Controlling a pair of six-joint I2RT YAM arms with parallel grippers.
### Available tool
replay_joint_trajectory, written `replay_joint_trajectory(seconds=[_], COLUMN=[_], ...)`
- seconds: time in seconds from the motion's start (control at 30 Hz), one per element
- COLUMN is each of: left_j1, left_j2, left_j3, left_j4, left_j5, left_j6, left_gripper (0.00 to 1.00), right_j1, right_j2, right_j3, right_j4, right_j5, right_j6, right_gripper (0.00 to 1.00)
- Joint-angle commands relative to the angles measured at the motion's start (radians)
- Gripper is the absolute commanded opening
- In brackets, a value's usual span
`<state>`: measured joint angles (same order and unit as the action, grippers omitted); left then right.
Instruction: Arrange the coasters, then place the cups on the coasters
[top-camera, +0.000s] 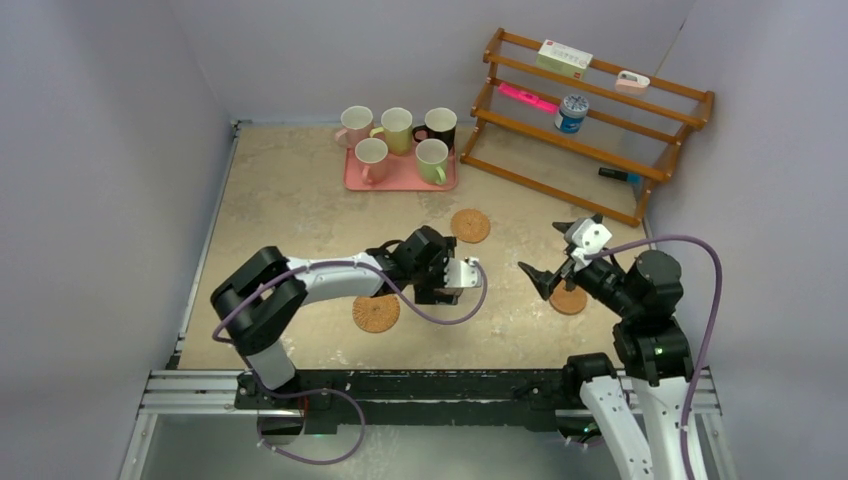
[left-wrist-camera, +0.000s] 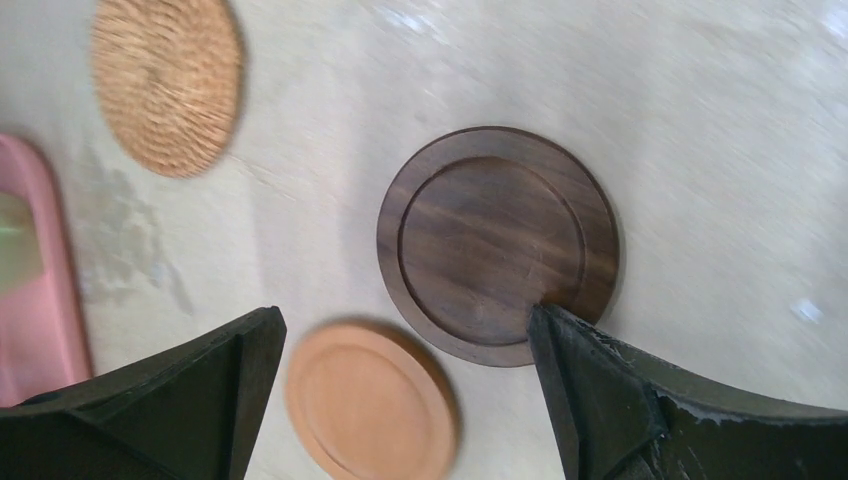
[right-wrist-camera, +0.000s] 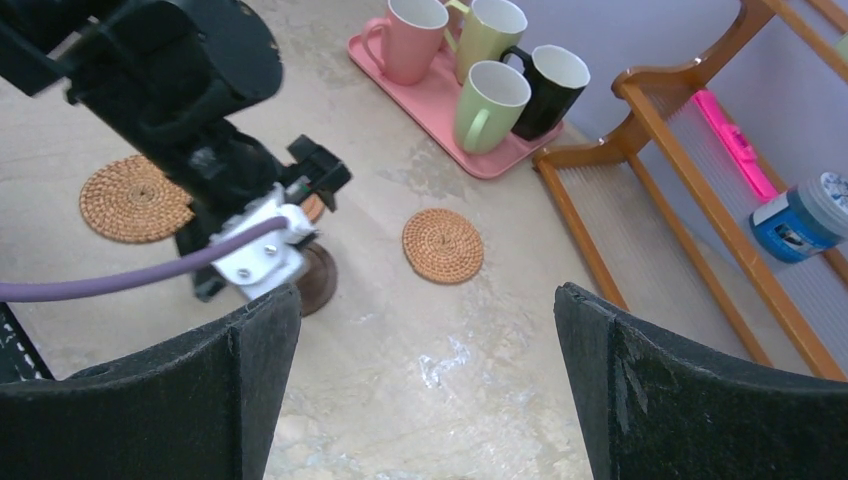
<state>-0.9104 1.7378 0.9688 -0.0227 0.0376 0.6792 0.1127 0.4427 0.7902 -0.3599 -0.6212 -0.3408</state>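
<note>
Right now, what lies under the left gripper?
The dark brown coaster lies flat below the open left gripper, which hides a part of its edge. A smooth orange coaster lies beside it. In the top view the gripper covers both.

Lavender walls (top-camera: 100, 150), beige marbled tabletop (top-camera: 290, 210)

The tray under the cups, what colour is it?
Pink all over. The tray shows best in the top external view.
</note>
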Motion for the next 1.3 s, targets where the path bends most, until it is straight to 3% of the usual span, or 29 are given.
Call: replay_joint_trajectory(seconds=[0.0, 0.13, 0.2, 0.33, 0.47, 0.67, 0.9, 1.13, 1.27], left_j1=[-0.001, 0.032, 0.086, 0.195, 0.200, 0.199, 0.180, 0.124, 0.128], left_j2=[-0.137, -0.295, -0.377, -0.513, -0.623, -0.714, -0.687, -0.534, -0.442], left_j3=[-0.072, -0.076, -0.068, -0.085, -0.256, -0.368, -0.424, -0.479, -0.491], left_j4=[-0.138, -0.039, -0.028, -0.129, -0.187, -0.295, -0.229, -0.067, -0.023], left_j5=[0.120, 0.040, 0.069, 0.123, 0.081, 0.139, 0.063, -0.170, -0.196], left_j6=[0.006, -0.055, -0.078, -0.041, 0.033, 0.030, 0.003, 0.009, 0.020], left_gripper=[1.00, 1.00, 1.00, 1.00, 1.00, 1.00, 1.00, 1.00, 1.00], right_j1=[0.002, 0.001, 0.002, 0.001, 0.004, 0.063, 0.085, 0.089, 0.099], right_j2=[0.042, 0.059, 0.082, 0.155, 0.243, 0.396, 0.515, 0.582, 0.611], right_j3=[0.046, 0.049, 0.050, 0.043, 0.026, 0.056, 0.075, 0.042, 0.031], right_j4=[0.044, 0.085, 0.105, 0.138, 0.177, 0.215, 0.198, 0.279, 0.325], right_j5=[0.008, 0.009, 0.014, 0.017, -0.002, 0.081, 0.105, 0.171, 0.186], right_j6=[0.022, 0.049, 0.060, 0.069, 0.077, 0.049, -0.020, -0.092, -0.116], right_gripper=[0.98, 0.98, 0.98, 0.98, 0.98, 0.98, 0.98, 0.98, 0.98])
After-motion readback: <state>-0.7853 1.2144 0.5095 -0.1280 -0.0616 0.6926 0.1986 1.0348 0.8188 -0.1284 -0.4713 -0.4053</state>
